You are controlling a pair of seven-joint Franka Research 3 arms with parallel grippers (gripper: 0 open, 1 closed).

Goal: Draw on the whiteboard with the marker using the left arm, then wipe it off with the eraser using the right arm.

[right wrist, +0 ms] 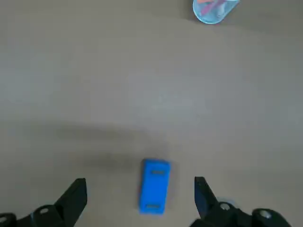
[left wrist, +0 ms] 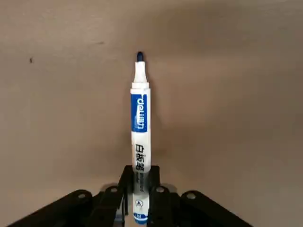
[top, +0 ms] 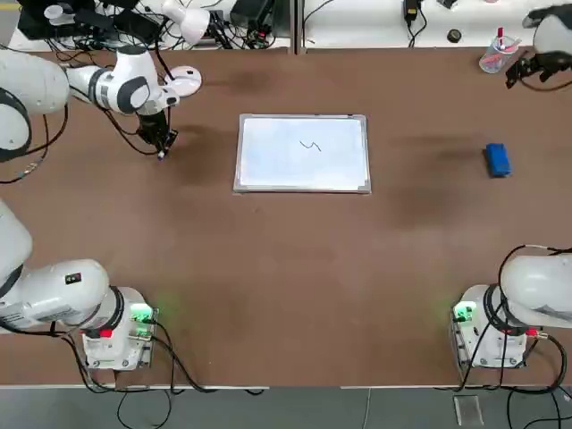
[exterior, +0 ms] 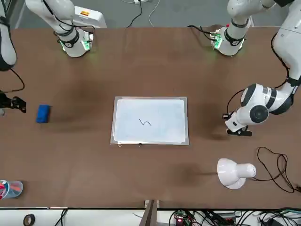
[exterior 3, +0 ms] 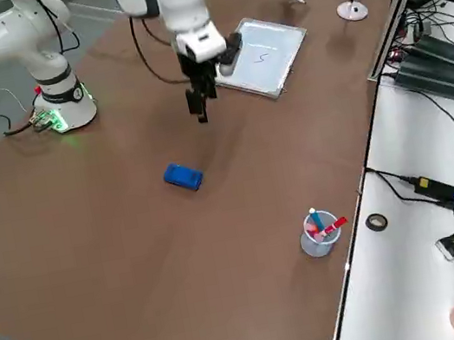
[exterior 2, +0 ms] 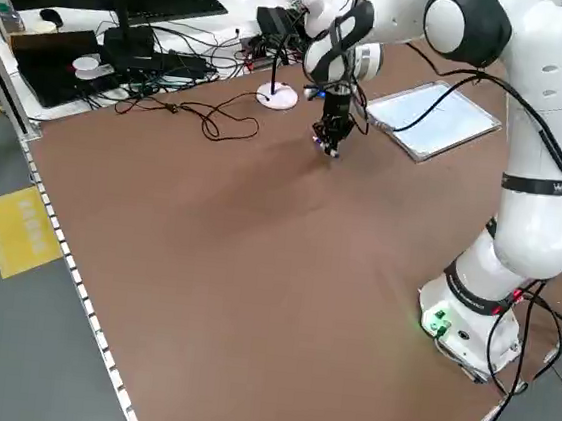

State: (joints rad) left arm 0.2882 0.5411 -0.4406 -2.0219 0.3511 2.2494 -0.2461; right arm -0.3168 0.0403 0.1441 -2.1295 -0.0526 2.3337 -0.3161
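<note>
The whiteboard [top: 302,154] lies flat in the middle of the table with a small dark squiggle [top: 309,145] on it. Left of the board, my left gripper [top: 163,143] is shut on the marker [left wrist: 140,123], whose uncapped dark tip points sideways just over bare tabletop. The blue eraser [top: 498,159] lies by itself at the right of the table. My right gripper [exterior 3: 200,104] hangs above the table, open and holding nothing. In the right wrist view the eraser [right wrist: 154,186] shows on the table between its spread fingers.
A clear cup of pens [top: 496,54] stands at the far right edge, beyond the eraser. A white desk lamp [exterior: 233,172] and a loose black cable [exterior: 275,165] sit at the far left, close to the left gripper.
</note>
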